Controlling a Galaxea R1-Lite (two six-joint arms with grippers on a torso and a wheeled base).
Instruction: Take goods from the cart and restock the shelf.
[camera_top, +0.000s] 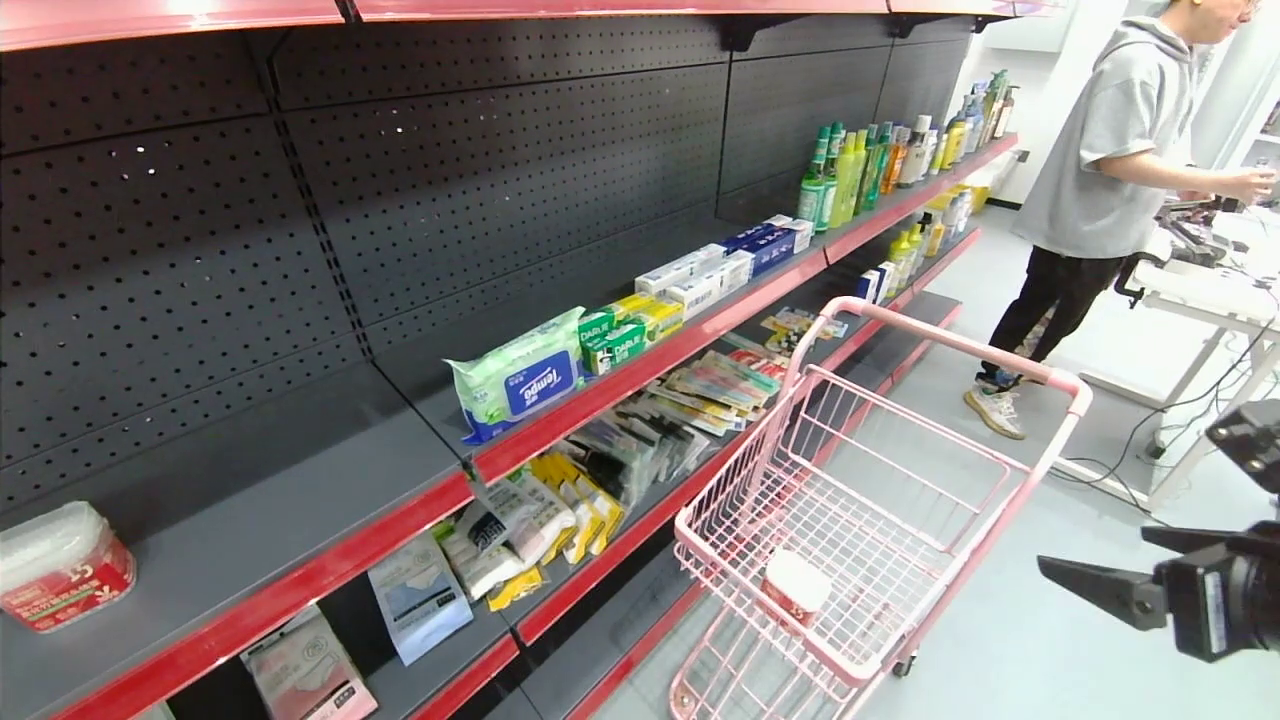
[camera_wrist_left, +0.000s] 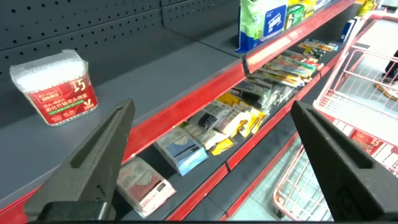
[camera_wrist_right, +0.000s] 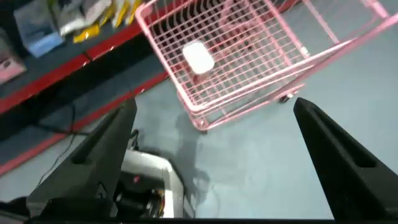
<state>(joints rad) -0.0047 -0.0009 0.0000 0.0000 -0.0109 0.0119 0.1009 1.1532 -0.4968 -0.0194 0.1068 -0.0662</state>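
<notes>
Right gripper (camera_wrist_right: 214, 118) hangs spread and empty over the floor to the right of the pink cart (camera_top: 960, 347), apparently lining up the white-lidded tub (camera_top: 795, 588) in its basket at five o'clock, while left gripper (camera_wrist_left: 211, 112), spread too, faces the matching tub (camera_top: 62, 567) on the shelf (camera_top: 300, 490) at eight o'clock.

A grey shelf (camera_top: 300, 520) edged in red is seen along the left. On its upper board a red-labelled tub (camera_top: 60, 565) is set at the near end. A wipes pack (camera_top: 520, 375) is placed farther along, then boxes (camera_top: 640, 320), with bottles (camera_top: 850, 175) at the far end. Packets (camera_top: 540, 520) are laid on the board below. To the right, a pink cart (camera_top: 950, 343) is stood on the floor (camera_top: 1000, 680), and a white-lidded tub (camera_top: 795, 588) is held in it.
</notes>
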